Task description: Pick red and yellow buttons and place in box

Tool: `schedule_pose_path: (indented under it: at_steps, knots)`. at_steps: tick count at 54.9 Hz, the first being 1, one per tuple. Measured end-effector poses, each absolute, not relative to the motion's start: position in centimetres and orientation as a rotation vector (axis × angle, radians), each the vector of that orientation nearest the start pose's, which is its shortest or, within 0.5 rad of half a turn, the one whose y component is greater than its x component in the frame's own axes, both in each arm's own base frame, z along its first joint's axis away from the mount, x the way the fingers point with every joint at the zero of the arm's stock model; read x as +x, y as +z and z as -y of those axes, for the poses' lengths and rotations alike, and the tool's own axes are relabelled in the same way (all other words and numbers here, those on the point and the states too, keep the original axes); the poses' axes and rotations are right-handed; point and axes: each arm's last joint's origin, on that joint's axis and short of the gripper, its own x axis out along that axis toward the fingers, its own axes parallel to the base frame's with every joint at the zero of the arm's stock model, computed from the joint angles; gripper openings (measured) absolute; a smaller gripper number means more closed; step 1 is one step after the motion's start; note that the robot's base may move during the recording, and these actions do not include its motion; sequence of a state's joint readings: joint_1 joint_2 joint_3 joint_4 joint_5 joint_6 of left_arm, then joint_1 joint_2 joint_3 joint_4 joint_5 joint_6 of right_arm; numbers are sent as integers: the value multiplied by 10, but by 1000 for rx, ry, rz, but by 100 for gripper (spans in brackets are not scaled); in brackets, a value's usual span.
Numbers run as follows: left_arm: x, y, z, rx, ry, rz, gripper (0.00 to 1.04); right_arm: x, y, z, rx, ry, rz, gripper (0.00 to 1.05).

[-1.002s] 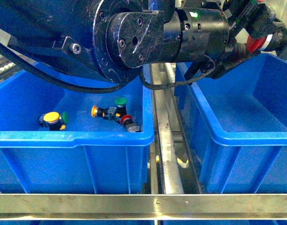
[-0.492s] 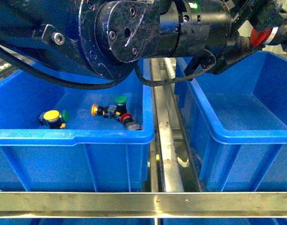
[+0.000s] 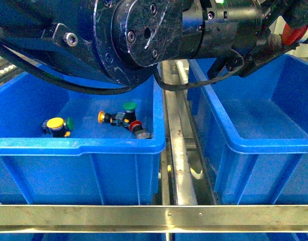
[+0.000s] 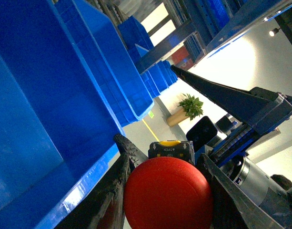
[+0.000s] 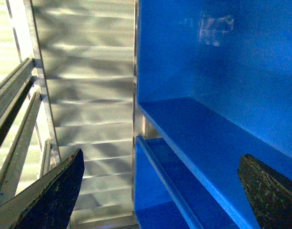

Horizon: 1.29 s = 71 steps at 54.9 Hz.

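My left gripper (image 3: 293,31) is shut on a red button (image 3: 293,34), held high at the top right above the right blue box (image 3: 254,145). In the left wrist view the red cap (image 4: 168,194) fills the space between the two dark fingers (image 4: 112,191). In the left blue box (image 3: 78,145) lie a yellow button (image 3: 55,124), a second yellow-capped one (image 3: 102,117) on its side and a red one (image 3: 135,126). My right gripper (image 5: 160,200) is open, with blue box walls between its fingers (image 5: 50,195); it does not show in the front view.
Two green-capped buttons (image 3: 129,107) (image 3: 70,124) lie among the others in the left box. A metal rail (image 3: 176,145) runs between the boxes and a metal bar (image 3: 154,219) crosses the front. The left arm's black body (image 3: 143,35) fills the top.
The left arm with the red button has moved further right and a little up. The buttons in the left box have not moved.
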<state>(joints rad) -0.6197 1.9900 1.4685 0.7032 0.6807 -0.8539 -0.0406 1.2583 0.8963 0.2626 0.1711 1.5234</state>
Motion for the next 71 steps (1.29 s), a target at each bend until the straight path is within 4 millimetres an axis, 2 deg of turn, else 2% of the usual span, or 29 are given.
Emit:
schedule_pose_path:
  at_steps: [26,38,52,71]
  knots:
    - [371,295,292,-718,-1311,-353,34,282,322,-6,1544,-193,33,98]
    - [372,283,302,-723,-1305,-393,34,277,326,-7,1557,-184,36,98]
    - [370,280,306,-728,-1294,-408,34,273,329,-4,1560,-188,43,98]
    - [370,289,309,-730,-1298,-392,34,272,328,-1,1530,-206,37,49]
